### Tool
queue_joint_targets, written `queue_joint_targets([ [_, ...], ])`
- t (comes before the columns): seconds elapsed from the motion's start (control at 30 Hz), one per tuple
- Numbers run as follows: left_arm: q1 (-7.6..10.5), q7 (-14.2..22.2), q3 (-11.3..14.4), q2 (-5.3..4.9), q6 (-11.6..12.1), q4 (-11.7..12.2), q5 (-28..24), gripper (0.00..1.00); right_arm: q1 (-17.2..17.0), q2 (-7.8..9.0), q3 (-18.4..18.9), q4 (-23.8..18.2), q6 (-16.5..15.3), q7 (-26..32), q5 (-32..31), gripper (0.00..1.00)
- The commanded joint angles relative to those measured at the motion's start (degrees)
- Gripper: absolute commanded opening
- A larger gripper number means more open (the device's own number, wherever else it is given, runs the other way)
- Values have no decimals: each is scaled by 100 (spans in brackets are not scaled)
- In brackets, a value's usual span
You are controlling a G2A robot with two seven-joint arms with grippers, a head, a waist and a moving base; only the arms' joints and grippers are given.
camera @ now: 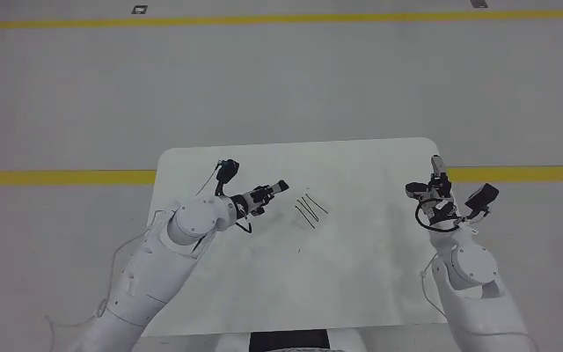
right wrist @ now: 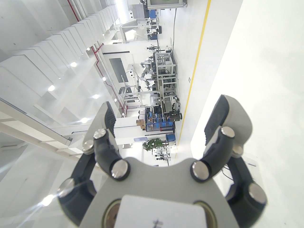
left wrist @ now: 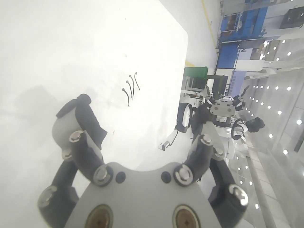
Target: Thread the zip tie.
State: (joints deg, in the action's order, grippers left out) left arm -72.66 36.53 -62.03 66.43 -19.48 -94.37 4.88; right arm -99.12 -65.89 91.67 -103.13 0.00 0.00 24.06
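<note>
Four black zip ties [camera: 310, 211] lie side by side mid-way across the white table [camera: 369, 264] — thin lines from the top, small heads [left wrist: 130, 75] clear in the left wrist view — with the left gripper [camera: 281, 187] near them, fingers wide and empty, and the right gripper [right wrist: 166, 103], equally wide, pointing outward at the table's right edge.

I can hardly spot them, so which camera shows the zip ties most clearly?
The left wrist view: the zip ties lie ahead of the left pincer, heads and curved tails distinct. The top view gives them as thin dark lines on the table. The right wrist view faces the hall.
</note>
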Motion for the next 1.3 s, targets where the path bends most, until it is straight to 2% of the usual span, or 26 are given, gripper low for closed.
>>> queue_joint_targets([
  [0.0, -8, 54, 32, 3, 46, 33, -36, 100, 0, 0, 0, 0, 0, 0, 0, 100],
  [0.07, 143, 237, 156, 30, 377, 321, -207, 100, 0, 0, 0, 0, 0, 0, 0, 100],
  [0.2, 533, 415, 569, 119, 679, 740, -239, 100, 0, 0, 0, 0, 0, 0, 0, 100],
  [0.33, 940, 438, 1030, 240, 822, 1237, -176, 100, 0, 0, 0, 0, 0, 0, 0, 100],
  [0.43, 1212, 295, 1336, 353, 852, 1670, -192, 100, 0, 0, 0, 0, 0, 0, 0, 100],
  [0.53, 1402, 164, 1508, 436, 909, 1942, -245, 100, 0, 0, 0, 0, 0, 0, 0, 100],
  [0.87, 1402, 164, 1508, 436, 909, 1942, -245, 100, 0, 0, 0, 0, 0, 0, 0, 100],
  [1.0, 1435, 46, 1623, 471, 837, 1956, -183, 100, 0, 0, 0, 0, 0, 0, 0, 100],
  [1.07, 1490, -23, 1703, 498, 601, 1948, -118, 100, 0, 0, 0, 0, 0, 0, 0, 100],
  [1.17, 1598, -142, 1832, 564, 0, 1914, -116, 100, 0, 0, 0, 0, 0, 0, 0, 100],
  [1.27, 1620, -160, 1852, 574, 0, 1916, -108, 100, 0, 0, 0, 0, 0, 0, 0, 100],
])
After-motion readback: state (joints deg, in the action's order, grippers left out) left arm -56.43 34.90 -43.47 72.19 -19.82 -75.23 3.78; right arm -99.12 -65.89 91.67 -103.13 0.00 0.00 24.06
